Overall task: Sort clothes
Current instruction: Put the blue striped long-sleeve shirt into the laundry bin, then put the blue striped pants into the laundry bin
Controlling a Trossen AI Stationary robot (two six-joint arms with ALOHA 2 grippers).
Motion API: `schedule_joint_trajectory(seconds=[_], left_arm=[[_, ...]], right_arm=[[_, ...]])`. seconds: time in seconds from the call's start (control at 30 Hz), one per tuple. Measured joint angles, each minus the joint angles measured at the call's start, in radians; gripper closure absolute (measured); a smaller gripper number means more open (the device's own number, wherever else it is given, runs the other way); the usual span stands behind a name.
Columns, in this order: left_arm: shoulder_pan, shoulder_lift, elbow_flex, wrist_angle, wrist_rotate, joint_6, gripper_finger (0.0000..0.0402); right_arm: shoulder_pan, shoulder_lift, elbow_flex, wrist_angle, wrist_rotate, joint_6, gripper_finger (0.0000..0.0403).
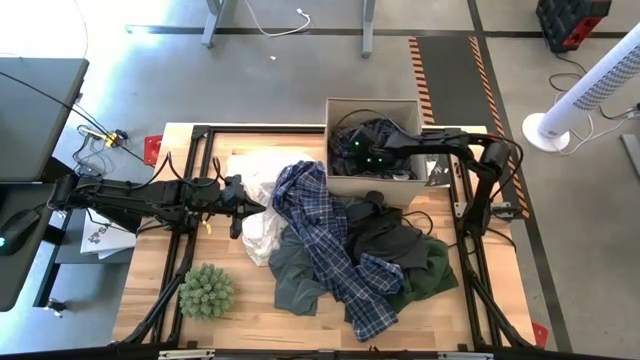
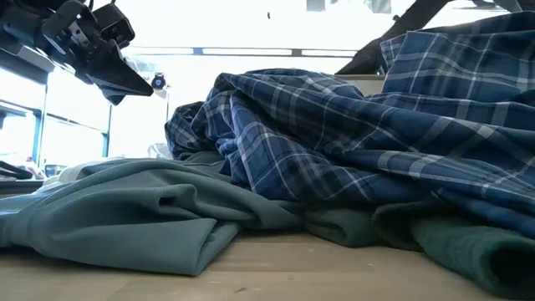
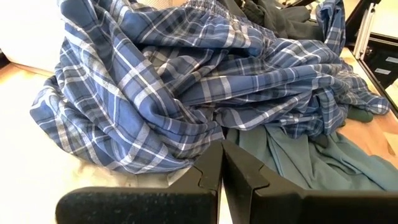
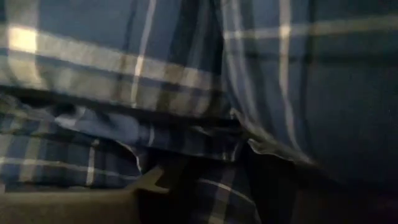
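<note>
A blue-and-white plaid shirt [image 1: 325, 235] lies across the pile at the table's middle, over a grey garment [image 1: 300, 275], a black one [image 1: 385, 230] and a dark green one [image 1: 430, 270]. A white garment [image 1: 258, 180] lies at the pile's left. My left gripper [image 1: 260, 207] is shut and empty; it hovers above the white garment's near edge and points at the plaid shirt [image 3: 186, 81]. My right gripper [image 1: 348, 148] reaches down into the cardboard box [image 1: 372, 103], among dark plaid cloth [image 4: 186, 74] that fills its wrist view.
A spiky green plant-like ball [image 1: 206, 290] sits at the table's near left. The cardboard box stands at the far edge, right of the middle. Black frame rails [image 1: 195, 170] run along the table's sides. Bare wood [image 1: 250, 320] shows at the near edge.
</note>
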Motion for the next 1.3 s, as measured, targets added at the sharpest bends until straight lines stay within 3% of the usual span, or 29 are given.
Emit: schedule_joint_trajectory(seconds=[0.13,0.23,0.4,0.5,0.67,0.77,0.93,1.07,1.3], left_arm=[[0.0,0.0,0.0,0.0,0.0,0.0,0.0394],[0.0,0.0,0.0,-0.001,0.0,0.0,0.0394],[0.0,0.0,0.0,-0.011,0.006,-0.001,0.0394],[-0.001,0.0,0.0,-0.017,0.007,-0.001,0.0394],[-0.001,0.0,0.0,-0.02,0.01,-0.022,0.0394],[-0.001,0.0,0.0,-0.021,0.028,-0.025,0.0394],[-0.001,0.0,0.0,-0.021,0.034,-0.026,0.0394],[-0.001,0.0,0.0,-0.021,0.034,-0.026,0.0394],[-0.001,0.0,0.0,-0.02,0.033,-0.022,0.0394]], right_arm=[[0.027,-0.082,0.103,-0.058,0.12,-0.062,0.027],[0.082,-0.167,0.217,-0.137,0.314,-0.091,0.027],[0.262,-0.276,0.359,-0.142,0.577,-0.164,0.027],[0.395,-0.312,0.396,-0.058,0.636,-0.266,0.027],[0.621,-0.303,0.395,0.085,0.617,-0.441,0.027],[0.74,-0.279,0.393,0.103,0.605,-0.426,0.027],[0.865,-0.219,0.391,0.1,0.544,-0.209,0.027],[0.921,-0.178,0.391,0.056,0.437,0.02,0.027],[0.929,-0.166,0.391,-0.286,0.325,0.445,0.0261]])
